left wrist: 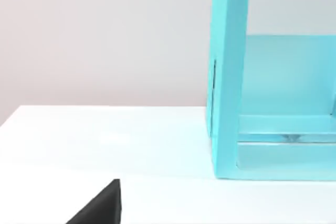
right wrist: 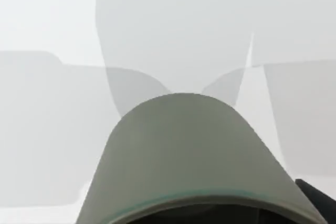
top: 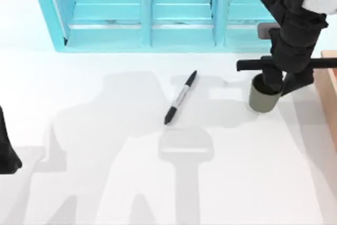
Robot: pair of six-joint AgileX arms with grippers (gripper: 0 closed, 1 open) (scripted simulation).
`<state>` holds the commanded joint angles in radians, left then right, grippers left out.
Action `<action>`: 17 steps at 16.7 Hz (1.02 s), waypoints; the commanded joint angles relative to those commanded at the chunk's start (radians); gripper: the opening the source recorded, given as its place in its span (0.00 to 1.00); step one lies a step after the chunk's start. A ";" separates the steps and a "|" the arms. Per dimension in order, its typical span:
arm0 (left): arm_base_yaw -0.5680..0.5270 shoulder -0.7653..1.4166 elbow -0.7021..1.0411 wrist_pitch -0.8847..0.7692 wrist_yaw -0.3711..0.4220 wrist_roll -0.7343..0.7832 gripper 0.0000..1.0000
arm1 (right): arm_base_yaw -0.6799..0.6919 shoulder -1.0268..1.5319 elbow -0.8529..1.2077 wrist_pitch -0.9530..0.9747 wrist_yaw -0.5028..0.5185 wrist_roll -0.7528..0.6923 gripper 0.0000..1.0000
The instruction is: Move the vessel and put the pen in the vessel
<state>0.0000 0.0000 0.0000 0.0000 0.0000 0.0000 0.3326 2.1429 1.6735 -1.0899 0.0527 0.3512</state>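
The vessel [top: 263,97] is a small olive-green cup with a dark inside, standing upright on the white table at the right. My right gripper [top: 281,85] is down at its rim from above, and in the right wrist view the cup's wall [right wrist: 184,156] sits very close in front of it. The pen [top: 180,97], a slim black marker with a pale label, lies slanted on the table at the middle, well left of the cup. My left gripper [top: 6,156] is parked at the table's left edge.
A light blue shelf unit [top: 152,14] runs along the back of the table, and its end panel [left wrist: 228,77] also shows in the left wrist view. A tan wooden box [top: 329,90] stands at the right edge, just beyond the cup.
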 joint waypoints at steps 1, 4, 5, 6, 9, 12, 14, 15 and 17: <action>0.000 0.000 0.000 0.000 0.000 0.000 1.00 | 0.000 0.000 0.000 0.000 0.000 0.000 0.23; 0.000 0.000 0.000 0.000 0.000 0.000 1.00 | 0.000 0.000 0.000 0.000 0.000 0.000 0.45; 0.000 0.000 0.000 0.000 0.000 0.000 1.00 | 0.000 0.000 0.000 0.000 0.000 0.000 0.53; 0.000 0.000 0.000 0.000 0.000 0.000 1.00 | 0.000 0.000 0.000 0.000 0.000 0.000 0.60; 0.000 0.000 0.000 0.000 0.000 0.000 1.00 | 0.000 0.000 0.000 0.000 0.000 0.000 0.83; 0.000 0.000 0.000 0.000 0.000 0.000 1.00 | 0.000 0.000 0.000 0.000 0.000 0.000 1.00; 0.000 0.000 0.000 0.000 0.000 0.000 1.00 | 0.000 0.000 0.000 0.000 0.000 0.000 1.00; 0.000 0.000 0.000 0.000 0.000 0.000 1.00 | 0.000 0.000 0.000 0.000 0.000 0.000 1.00; 0.000 0.000 0.000 0.000 0.000 0.000 1.00 | 0.000 0.000 0.000 0.000 0.000 0.000 1.00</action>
<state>0.0000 0.0000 0.0000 0.0000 0.0000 0.0000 0.3326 2.1429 1.6735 -1.0899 0.0527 0.3512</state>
